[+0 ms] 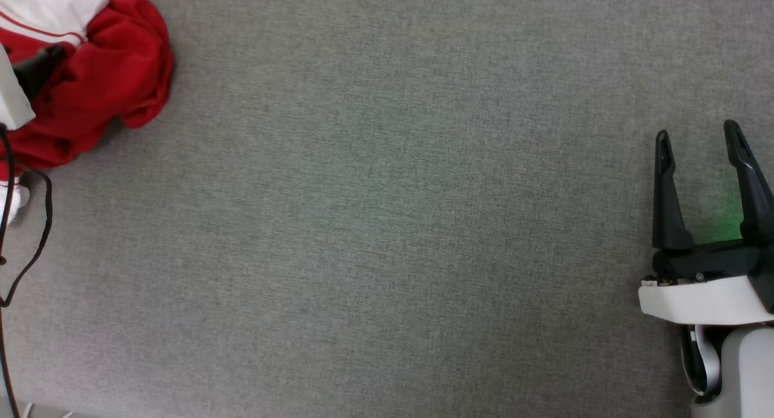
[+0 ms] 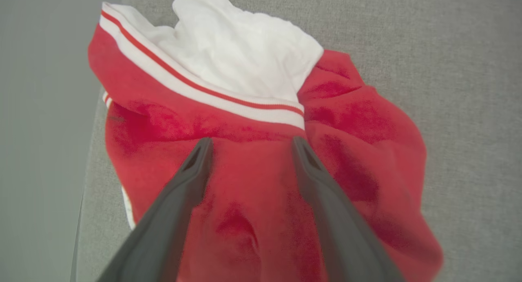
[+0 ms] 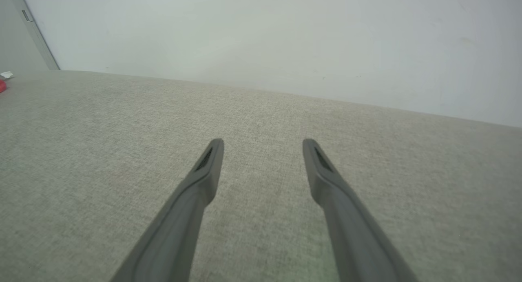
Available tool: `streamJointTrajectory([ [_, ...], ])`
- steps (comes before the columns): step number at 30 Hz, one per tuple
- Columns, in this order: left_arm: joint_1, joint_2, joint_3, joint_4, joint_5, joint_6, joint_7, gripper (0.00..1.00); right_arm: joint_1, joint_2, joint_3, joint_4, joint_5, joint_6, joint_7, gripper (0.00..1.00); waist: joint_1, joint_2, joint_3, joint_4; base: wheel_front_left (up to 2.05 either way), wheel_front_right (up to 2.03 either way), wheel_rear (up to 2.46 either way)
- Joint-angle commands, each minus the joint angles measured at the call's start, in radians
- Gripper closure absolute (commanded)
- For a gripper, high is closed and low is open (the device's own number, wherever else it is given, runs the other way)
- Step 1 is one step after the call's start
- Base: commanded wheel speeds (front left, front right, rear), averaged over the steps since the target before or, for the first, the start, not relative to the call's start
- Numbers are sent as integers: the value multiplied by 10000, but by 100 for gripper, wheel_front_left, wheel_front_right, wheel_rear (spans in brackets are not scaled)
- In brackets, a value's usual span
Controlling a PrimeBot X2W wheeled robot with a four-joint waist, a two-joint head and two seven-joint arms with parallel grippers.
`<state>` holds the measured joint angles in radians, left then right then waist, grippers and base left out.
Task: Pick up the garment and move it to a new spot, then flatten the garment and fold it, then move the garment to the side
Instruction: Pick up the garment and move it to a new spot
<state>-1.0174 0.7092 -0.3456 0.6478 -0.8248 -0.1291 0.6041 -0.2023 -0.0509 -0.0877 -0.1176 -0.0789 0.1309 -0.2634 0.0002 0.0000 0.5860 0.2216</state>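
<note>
Two grippers, both with fingers spread wide and both empty.

Left gripper: its two dark fingers stand well apart over the red body of the garment. Their tips lie just short of the red-and-white trim. No cloth is pinched between them, and whether the tips touch the fabric cannot be told. The fingers point steeply down onto the garment, toward the white sleeve bunched beyond the trim. In the head view the left arm's pale casing overlaps the garment's near side, and a black cable hangs just beside it.

Garment: crumpled in a loose heap on the grey surface, red body uppermost with the sleeve on top. One edge of the surface runs just beside it.

Right gripper: well apart from the garment, with a bare stretch of the surface between them. Its fingers are splayed wide with nothing between them but the surface, which shows a faint green glow there. They point away from the robot, with the white wrist behind them. In the right wrist view they reach at a low angle over the surface toward a pale wall.
</note>
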Motion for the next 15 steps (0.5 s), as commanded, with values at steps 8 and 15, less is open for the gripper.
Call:
streamJointTrajectory([
  [8,371,38,-1690,218,-1031,-2,1755,0,-286,13,-10,185,-36,-3,-18,0,-2,0,482,-228,0,0,0],
  [15,-21,418,-2926,473,-780,0,703,100,-251,13,-18,351,155,-5,-13,0,-2,0,152,-275,0,0,0],
])
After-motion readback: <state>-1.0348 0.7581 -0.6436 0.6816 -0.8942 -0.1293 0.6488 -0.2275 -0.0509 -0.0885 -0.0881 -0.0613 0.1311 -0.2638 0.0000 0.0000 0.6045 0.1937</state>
